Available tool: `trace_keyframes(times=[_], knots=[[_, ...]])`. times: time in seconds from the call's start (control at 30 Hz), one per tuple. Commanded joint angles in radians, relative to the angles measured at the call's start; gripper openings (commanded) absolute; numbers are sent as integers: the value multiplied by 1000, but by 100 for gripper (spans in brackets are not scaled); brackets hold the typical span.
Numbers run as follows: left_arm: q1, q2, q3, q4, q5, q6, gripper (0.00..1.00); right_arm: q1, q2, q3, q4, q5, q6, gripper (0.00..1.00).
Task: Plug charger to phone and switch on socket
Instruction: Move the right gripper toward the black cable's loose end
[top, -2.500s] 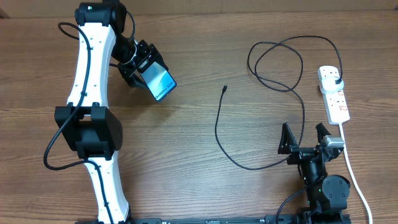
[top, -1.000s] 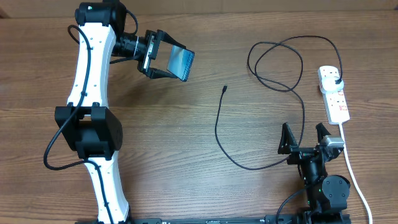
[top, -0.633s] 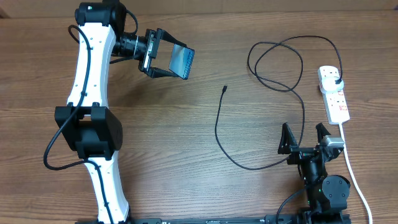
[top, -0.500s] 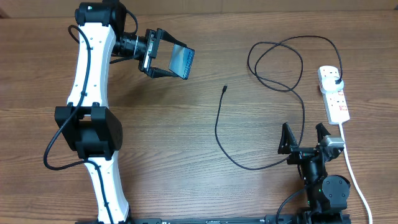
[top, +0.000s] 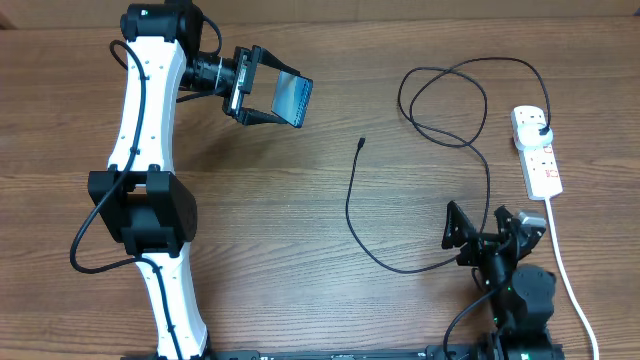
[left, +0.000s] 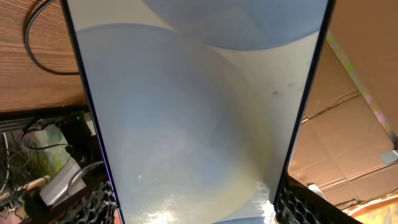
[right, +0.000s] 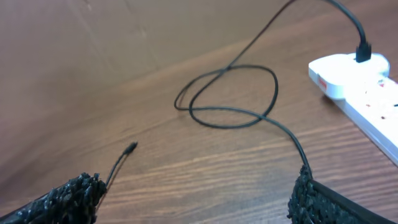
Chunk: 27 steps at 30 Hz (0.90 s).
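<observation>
Left gripper (top: 282, 99) clamps the phone (top: 295, 98) by its long edges, lifted over the far-left part of the desk (top: 290, 290). Right gripper (top: 488, 227) stands wide apart at the near-right corner (holding nothing). Between them the charger (top: 349, 205) lies loose, its plug in the socket (top: 540, 160) by the right edge.

You have the phone (top: 296, 96) clamped in the left gripper (top: 288, 100), raised off the bench (top: 300, 250) at far left, tilted, pale-blue screen lit. The charger (top: 348, 205) is a thin black cable looped over mid-bench. Its connector tip (top: 362, 142) lies free. Its plug (top: 541, 128) sits in the socket (top: 540, 165), a white strip at right.
</observation>
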Motion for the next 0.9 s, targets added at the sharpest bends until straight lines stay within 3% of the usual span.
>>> trace_keyframes(times=[0.0,0.4,0.87], knots=[[-1,-4,32,-3,53,-14,4,4,81,110,3,-9,12,100],[-1,-4,32,-3,53,-14,4,4,370,397,-171,-9,11,100],[-1,-4,32,-3,53,-14,4,4,574,664,-393,-79,-19,100]])
